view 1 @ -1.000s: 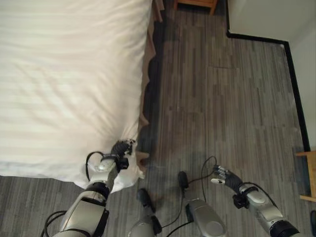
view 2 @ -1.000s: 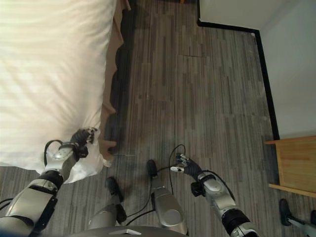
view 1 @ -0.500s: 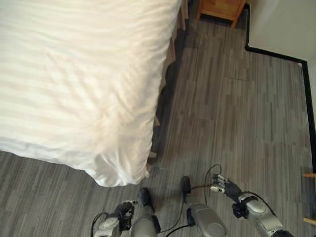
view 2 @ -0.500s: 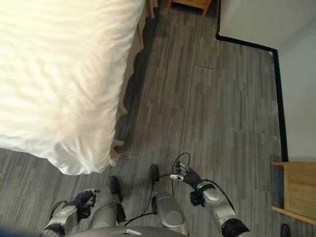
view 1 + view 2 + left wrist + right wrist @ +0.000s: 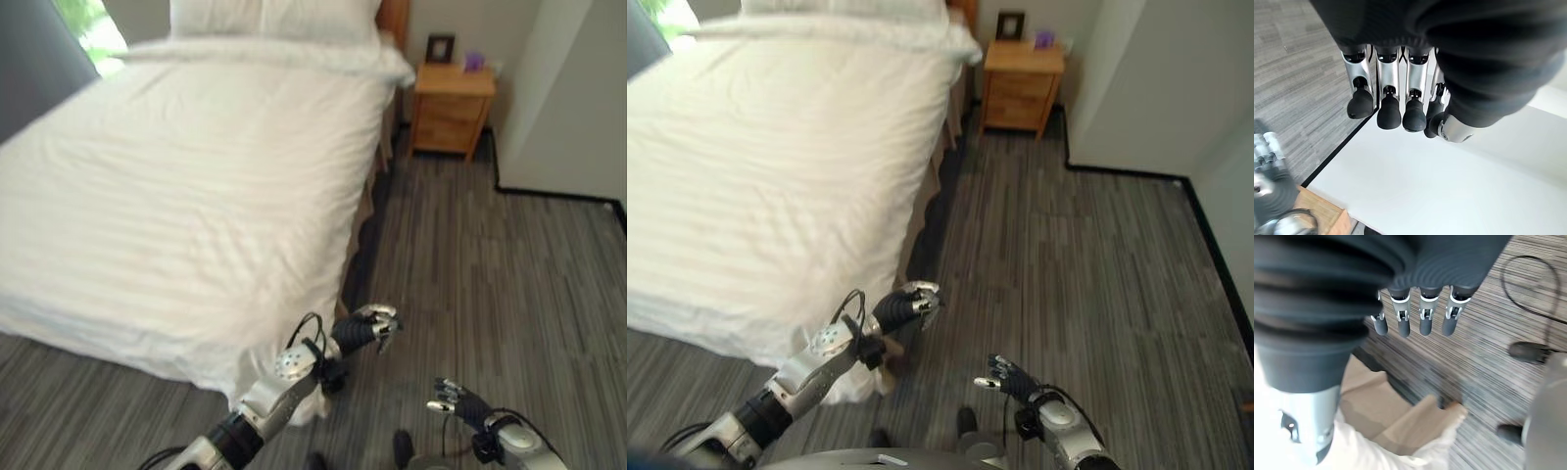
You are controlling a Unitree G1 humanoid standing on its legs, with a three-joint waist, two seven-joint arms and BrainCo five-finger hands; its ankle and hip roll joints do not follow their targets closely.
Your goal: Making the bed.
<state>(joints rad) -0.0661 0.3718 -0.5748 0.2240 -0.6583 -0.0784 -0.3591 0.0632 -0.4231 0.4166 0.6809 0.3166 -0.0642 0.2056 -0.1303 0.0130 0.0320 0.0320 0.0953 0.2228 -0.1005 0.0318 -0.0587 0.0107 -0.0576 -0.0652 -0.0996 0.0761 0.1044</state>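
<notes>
Seen from the left eye view, the bed (image 5: 196, 196) carries a white duvet (image 5: 176, 225) spread nearly flat, its near corner (image 5: 279, 387) hanging past the mattress toward the grey plank floor (image 5: 490, 264). The left hand (image 5: 364, 327) is raised just beside that corner, off the cloth, fingers curled and holding nothing. The right hand (image 5: 453, 398) hangs low over the floor, well apart from the bed. Pillows (image 5: 274, 20) lie at the head; a wooden nightstand (image 5: 451, 110) stands beside them against the wall (image 5: 568, 98).

Right eye view: a beige bed skirt (image 5: 929, 220) runs along the bed's side edge, and the wide floor strip between bed and wall leaves free room to walk toward the head.

Left wrist view: the left hand's fingers (image 5: 1388, 105) are curled nearly shut, empty.

Right wrist view: the right hand's fingers (image 5: 1422, 316) hang straight, empty, over the floor; the duvet corner and skirt lie below them.

The cover looks largely smoothed, so corner tidying probably remains.
</notes>
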